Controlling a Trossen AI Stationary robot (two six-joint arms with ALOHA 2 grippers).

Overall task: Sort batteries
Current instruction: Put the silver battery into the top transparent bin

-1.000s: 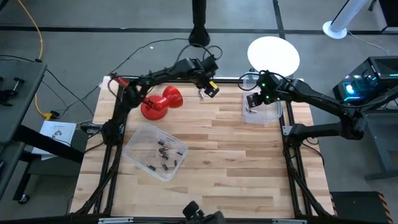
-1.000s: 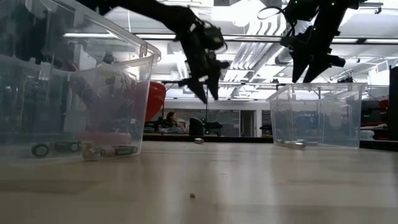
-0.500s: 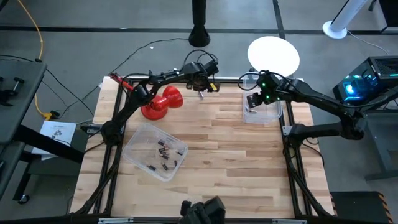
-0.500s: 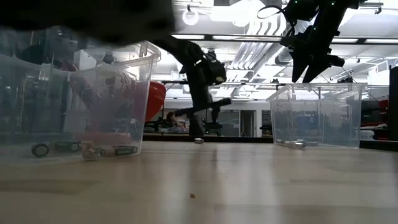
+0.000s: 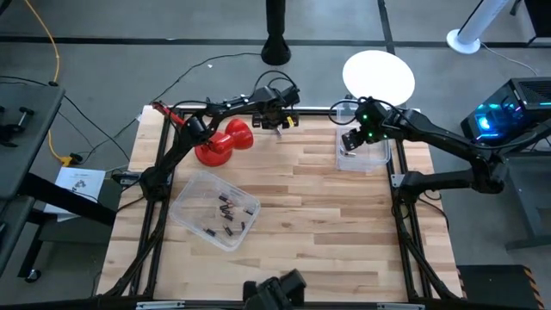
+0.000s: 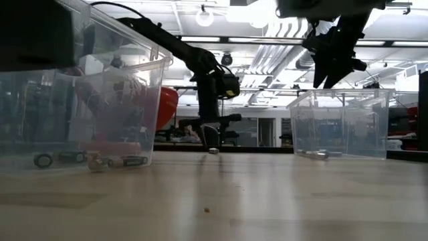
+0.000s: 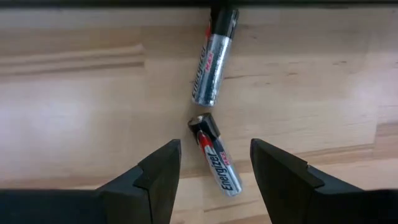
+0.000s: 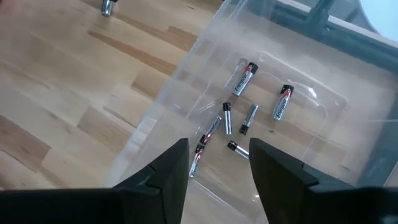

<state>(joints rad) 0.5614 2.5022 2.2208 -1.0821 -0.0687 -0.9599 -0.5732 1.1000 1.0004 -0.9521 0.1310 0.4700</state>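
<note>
My left gripper is down at the far edge of the table, jaws wide, straddling one silver battery lying on the wood; nothing gripped. A second battery lies just beyond it. My right gripper hangs open and empty over the right clear bin holding several batteries. More sit in the near-left bin.
</note>
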